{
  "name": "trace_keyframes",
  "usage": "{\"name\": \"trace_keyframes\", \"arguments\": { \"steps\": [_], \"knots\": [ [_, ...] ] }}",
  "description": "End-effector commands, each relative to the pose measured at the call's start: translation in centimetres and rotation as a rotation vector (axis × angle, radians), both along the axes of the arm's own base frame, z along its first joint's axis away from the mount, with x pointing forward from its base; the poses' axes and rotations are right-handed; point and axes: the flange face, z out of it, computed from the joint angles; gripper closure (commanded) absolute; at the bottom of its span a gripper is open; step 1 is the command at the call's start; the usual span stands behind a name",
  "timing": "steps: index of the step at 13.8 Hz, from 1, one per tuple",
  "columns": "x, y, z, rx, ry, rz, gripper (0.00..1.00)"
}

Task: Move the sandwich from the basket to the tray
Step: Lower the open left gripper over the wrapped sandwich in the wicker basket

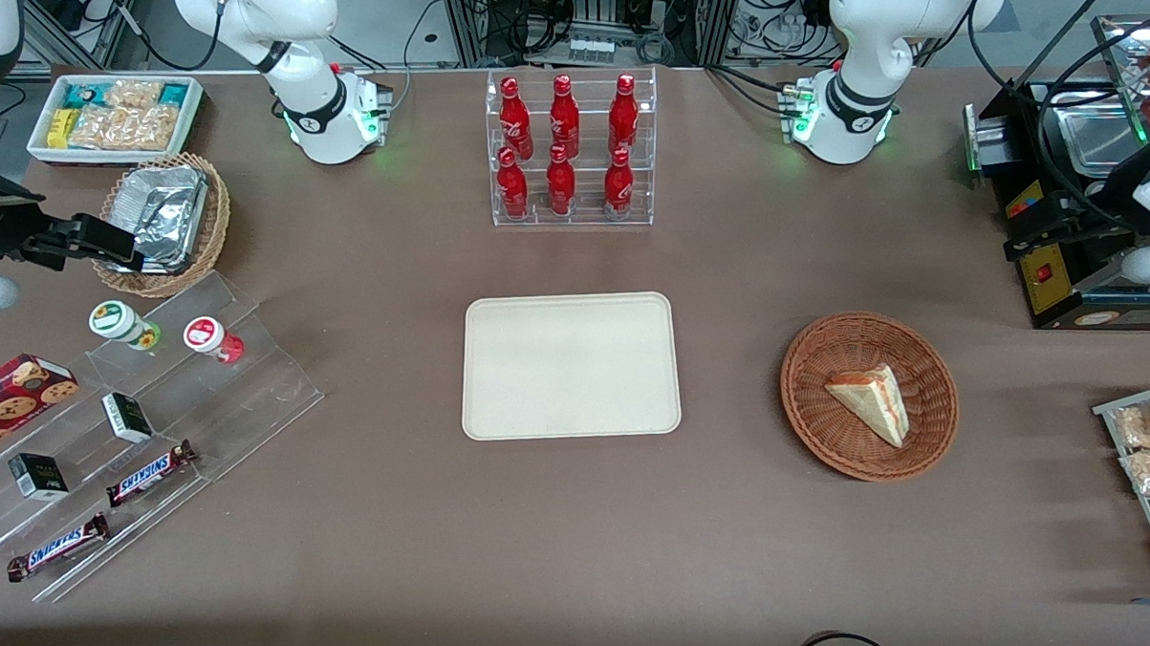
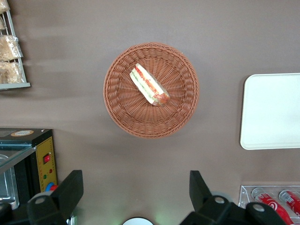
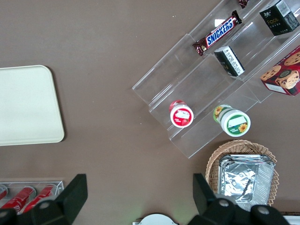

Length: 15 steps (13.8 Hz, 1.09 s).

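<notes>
Left wrist view shows the gripper (image 2: 136,197) high above the table, fingers spread wide and holding nothing, with the sandwich (image 2: 149,85) lying in the basket (image 2: 122,112) below. The tray (image 1: 496,406) sits bare, well apart. This looks like the approach step; next calls for descending over the wedge and closing on it

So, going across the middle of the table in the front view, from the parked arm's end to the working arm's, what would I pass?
Clear snack stand → tray → basket holding the sandwich → rack of packets. The gripper, open, hangs above the table beside the basket, farther from the camera.
</notes>
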Motion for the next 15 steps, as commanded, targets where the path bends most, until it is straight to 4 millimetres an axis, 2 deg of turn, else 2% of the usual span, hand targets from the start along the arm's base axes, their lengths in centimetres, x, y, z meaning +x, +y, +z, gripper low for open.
{"name": "trace_keyframes", "arguments": {
  "steps": [1, 2, 5, 8, 12, 15],
  "knots": [
    [0.3, 0.5, -0.1, 0.042, 0.013, -0.018, 0.00],
    [0.6, 0.5, -0.8, 0.045, 0.019, -0.015, 0.00],
    [2.0, 0.3, -6.7, 0.072, 0.007, -0.018, 0.00],
    [2.1, 0.2, -12.7, 0.071, -0.021, 0.044, 0.00],
    [1.5, -0.3, -21.7, 0.046, -0.118, 0.271, 0.00],
    [0.7, -0.6, -26.3, 0.017, -0.176, 0.513, 0.00]
  ]
}}
